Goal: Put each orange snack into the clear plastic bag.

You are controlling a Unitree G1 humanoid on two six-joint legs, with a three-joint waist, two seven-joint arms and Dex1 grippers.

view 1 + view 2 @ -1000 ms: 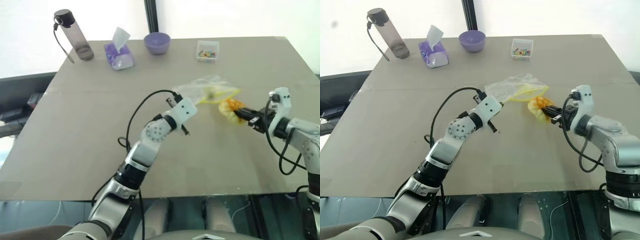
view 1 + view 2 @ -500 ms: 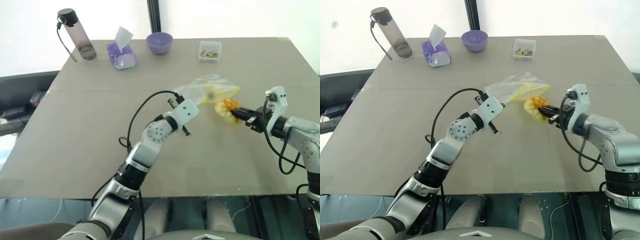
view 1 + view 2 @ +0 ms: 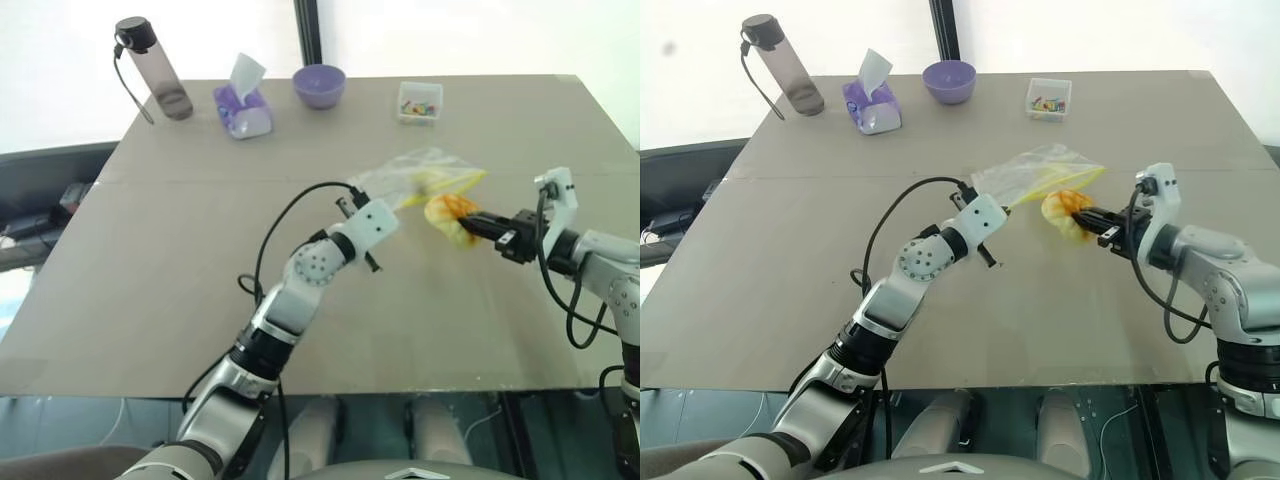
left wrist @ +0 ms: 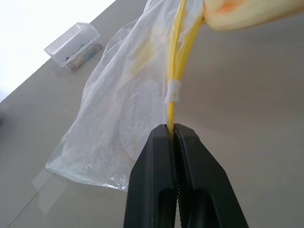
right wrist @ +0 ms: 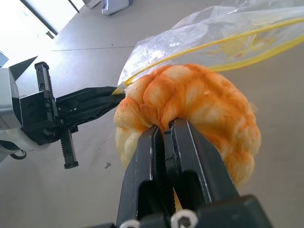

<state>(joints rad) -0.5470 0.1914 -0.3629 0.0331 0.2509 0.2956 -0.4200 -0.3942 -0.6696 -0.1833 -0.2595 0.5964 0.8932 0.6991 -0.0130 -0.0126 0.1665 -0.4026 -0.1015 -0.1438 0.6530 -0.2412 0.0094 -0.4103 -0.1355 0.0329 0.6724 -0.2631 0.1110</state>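
Note:
The clear plastic bag (image 3: 420, 178) lies crinkled on the table, its yellow strip (image 4: 174, 90) pinched in my left gripper (image 4: 173, 130), which is shut on the bag's edge. My right gripper (image 5: 164, 137) is shut on an orange snack (image 5: 199, 109), a round orange-yellow bun squeezed between the fingers. In the head views the orange snack (image 3: 447, 216) hangs just above the table at the bag's mouth, touching the yellow strip. My left gripper (image 3: 392, 205) sits at the bag's near-left corner. Something yellowish shows through the plastic inside the bag (image 3: 1060, 172).
At the table's far side stand a grey water bottle (image 3: 150, 68), a purple tissue pack (image 3: 243, 107), a purple bowl (image 3: 319, 85) and a small clear box of coloured bits (image 3: 418, 101). The table's right edge (image 3: 615, 130) is close to my right arm.
My right gripper has edged the orange snack slightly left and up, closer to the bag's mouth. The left gripper has held still.

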